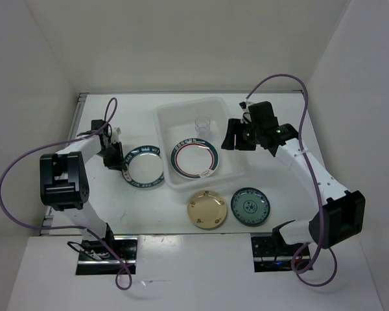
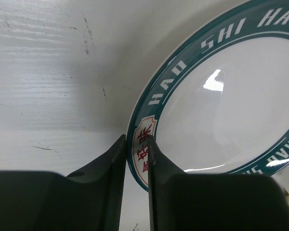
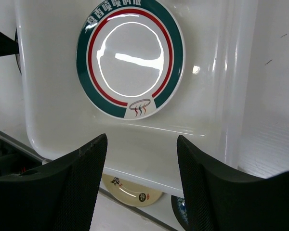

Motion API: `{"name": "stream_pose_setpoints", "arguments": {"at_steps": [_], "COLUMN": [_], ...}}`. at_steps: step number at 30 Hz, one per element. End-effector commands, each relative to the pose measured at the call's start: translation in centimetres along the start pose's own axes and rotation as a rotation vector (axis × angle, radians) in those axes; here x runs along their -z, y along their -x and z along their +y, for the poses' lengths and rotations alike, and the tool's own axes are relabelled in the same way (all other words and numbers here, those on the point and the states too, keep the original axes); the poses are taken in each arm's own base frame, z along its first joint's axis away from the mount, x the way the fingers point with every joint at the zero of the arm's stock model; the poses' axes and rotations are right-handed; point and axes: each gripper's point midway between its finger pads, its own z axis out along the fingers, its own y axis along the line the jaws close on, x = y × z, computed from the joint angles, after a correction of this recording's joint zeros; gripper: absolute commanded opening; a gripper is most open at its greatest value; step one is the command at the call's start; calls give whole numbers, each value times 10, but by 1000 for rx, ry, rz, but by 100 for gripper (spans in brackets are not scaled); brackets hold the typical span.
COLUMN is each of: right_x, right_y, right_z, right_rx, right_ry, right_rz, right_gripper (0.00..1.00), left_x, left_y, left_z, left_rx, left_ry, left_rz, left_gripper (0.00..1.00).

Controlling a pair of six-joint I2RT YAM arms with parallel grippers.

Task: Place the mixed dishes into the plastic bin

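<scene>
The rim of the blue-rimmed plate (image 2: 221, 110), lying on the table (image 1: 110, 201) just left of the plastic bin (image 1: 165, 120), is clamped by the left gripper (image 2: 136, 139), while the right gripper (image 3: 142, 138) is held with jaws wide apart over the bin.

Plate (image 1: 194, 158) and cup (image 1: 202, 124) in bin (image 1: 160, 127), second plate (image 1: 144, 167) left of it, third plate (image 1: 207, 209) and fourth plate (image 1: 251, 206) before it

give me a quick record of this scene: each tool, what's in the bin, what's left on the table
left tool: closed on the rim of the blue-rimmed plate, which lies on the table
right tool: open, empty, over the right side of the bin
in bin: green-red rimmed plate, clear cup
on table, outside bin: blue-rimmed plate, cream-yellow plate, teal plate
</scene>
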Motion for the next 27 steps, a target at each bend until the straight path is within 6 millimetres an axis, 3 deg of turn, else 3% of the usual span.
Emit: {"name": "stream_pose_setpoints", "arguments": {"at_steps": [1, 3, 6, 11, 16, 20, 23, 27], "right_x": [1, 1, -5, -6, -6, -6, -9, -6], "right_y": [8, 8, 6, 8, 8, 8, 6, 7], "right_z": [-3, -3, -7, -7, -7, -6, -6, -3], "right_rx": [7, 7, 3, 3, 3, -7, -9, -6], "right_ry": [-15, -15, -30, -30, -30, -30, -25, -12], "right_rz": [-28, -28, -14, -14, -14, -14, -3, -9], "right_gripper": [65, 65, 65, 65, 65, 65, 65, 65], "left_x": [-2, -5, -11, -6, 40, 65, 63, 59], "left_y": [0, 0, -1, 3, 37, 51, 47, 38], "left_z": [3, 4, 3, 10, 23, 12, 1, 1], "left_rx": [-12, -12, 2, 27, 86, 100, 111, 127], "left_ry": [1, 1, -7, 29, 35, -46, -110, -110], "left_rz": [-3, -3, 10, -5, -175, -268, -266, -250], "left_gripper": [24, 21, 0, 0, 0, 0, 0, 0]}}
